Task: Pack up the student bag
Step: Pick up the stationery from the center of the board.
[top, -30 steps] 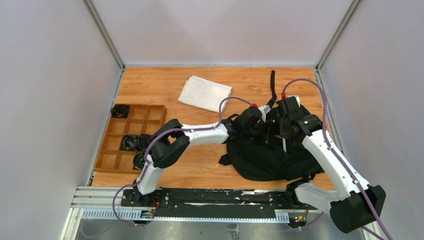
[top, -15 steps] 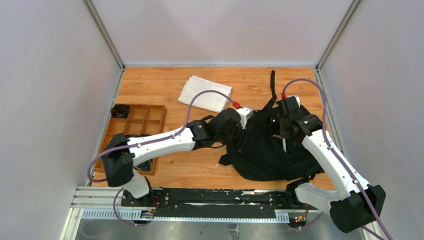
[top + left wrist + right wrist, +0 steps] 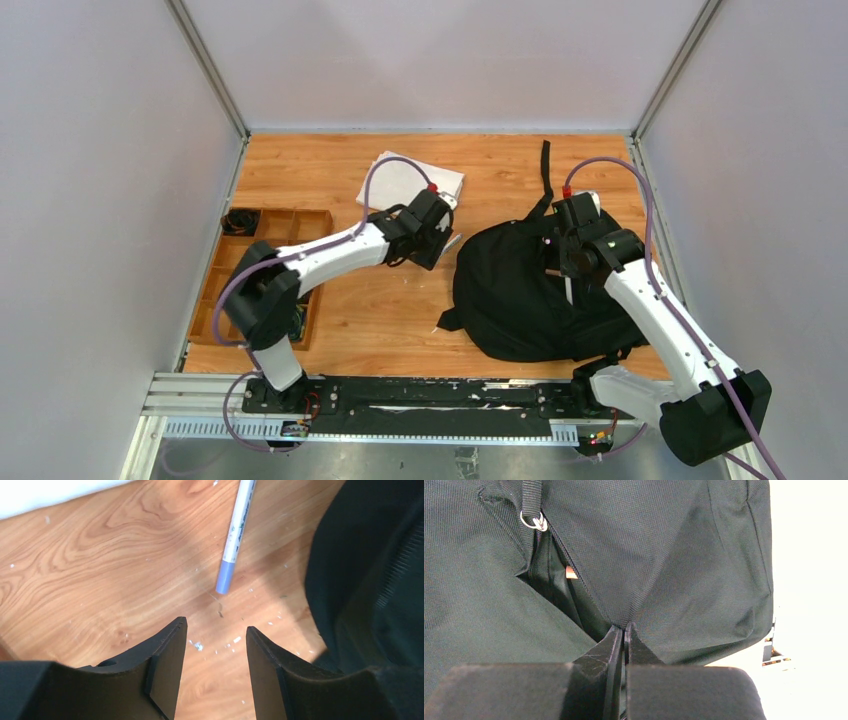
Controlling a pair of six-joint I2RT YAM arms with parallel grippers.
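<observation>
The student bag (image 3: 520, 300), a large black backpack, lies on the right of the wooden table. My right gripper (image 3: 562, 262) is shut on a fold of its fabric (image 3: 664, 540) at the edge of an open zipper slot. A small tan object (image 3: 570, 572) shows inside the slot. My left gripper (image 3: 437, 245) is open and empty, just above the table left of the bag (image 3: 380, 555). A white pen with a blue cap (image 3: 235, 535) lies on the wood just beyond its fingertips (image 3: 175, 630).
A folded white cloth (image 3: 405, 185) lies at the back, partly under my left arm. A wooden divided tray (image 3: 300, 213) with black cable coils stands at the left. A bag strap (image 3: 546, 165) runs toward the back wall.
My left gripper has pulled out of the bag and swung left, now over bare wood by the pen. The right gripper has kept its hold on the bag.
</observation>
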